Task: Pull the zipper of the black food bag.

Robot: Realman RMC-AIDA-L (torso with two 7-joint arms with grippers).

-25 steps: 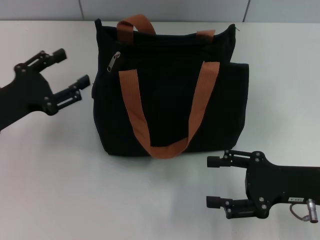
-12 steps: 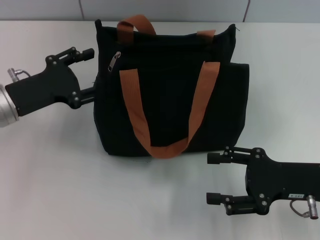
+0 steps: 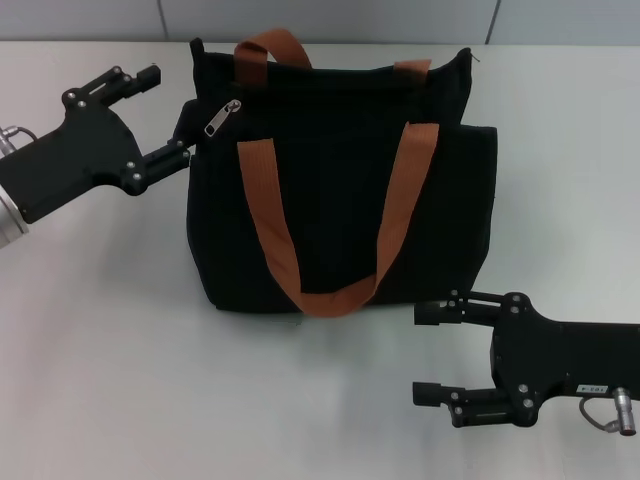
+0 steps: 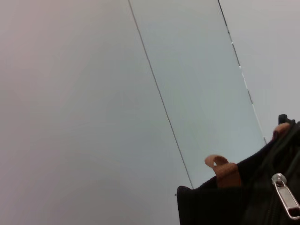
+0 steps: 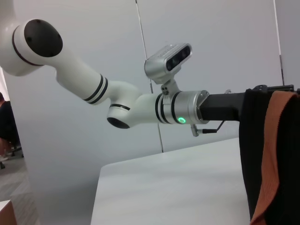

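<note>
The black food bag (image 3: 340,190) stands upright in the middle of the table, its rust-orange straps (image 3: 265,215) hanging down the front. The silver zipper (image 3: 222,117) lies slanted near the bag's upper left corner and also shows in the left wrist view as the zipper (image 4: 286,197) on the bag (image 4: 220,206). My left gripper (image 3: 168,112) is open at the bag's left side, level with the pull tab, with its nearer finger against the bag's edge. My right gripper (image 3: 423,354) rests open on the table in front of the bag's right corner, holding nothing.
The bag sits on a white table (image 3: 120,350) in front of a grey panelled wall (image 3: 330,20). The right wrist view shows my white left arm (image 5: 140,105) reaching to the bag (image 5: 253,154) across the table.
My left gripper has shifted back and slightly left along the bag's side. The bag's upper left corner and the pull tab have moved a little left. The right gripper stays put.
</note>
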